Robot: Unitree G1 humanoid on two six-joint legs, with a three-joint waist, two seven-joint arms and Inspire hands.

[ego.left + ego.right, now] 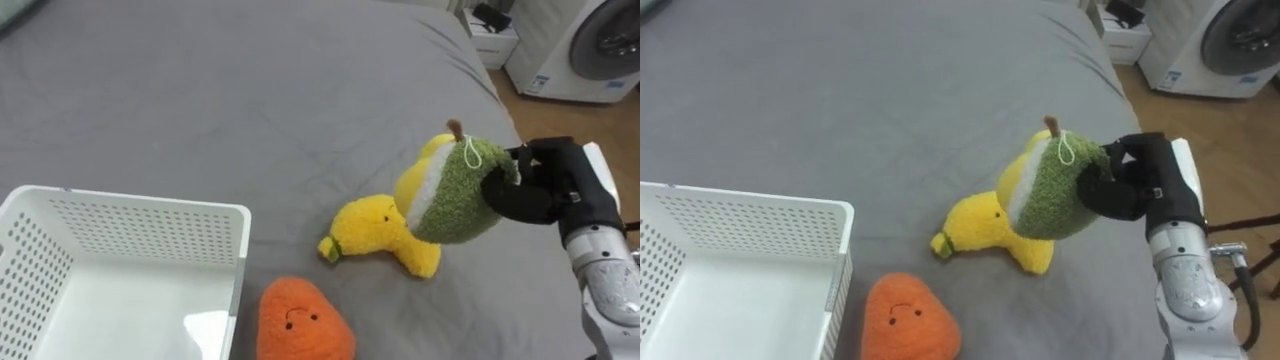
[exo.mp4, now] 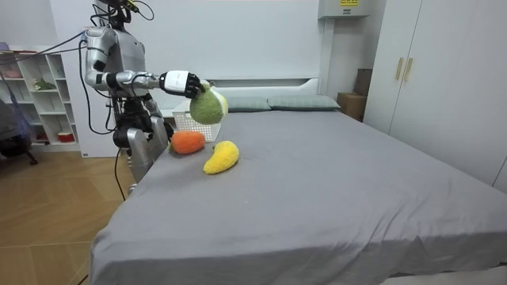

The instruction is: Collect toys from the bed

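Since the right hand (image 1: 545, 188) has its fingers curled round the green plush (image 1: 458, 198), held clear above the yellow plush (image 1: 375, 232) on the bed (image 1: 250, 90), carry it high and leftward past the white basket (image 1: 130, 205) rim before releasing.

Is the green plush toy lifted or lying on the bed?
Lifted: the right hand is curled round the green plush toy, and the room view shows it above the bed.

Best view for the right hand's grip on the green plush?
Right eye view: right hand close up, fingers curled round the green plush. Left eye view shows the same. Room view shows the plush held above the bed, grip too small to read.
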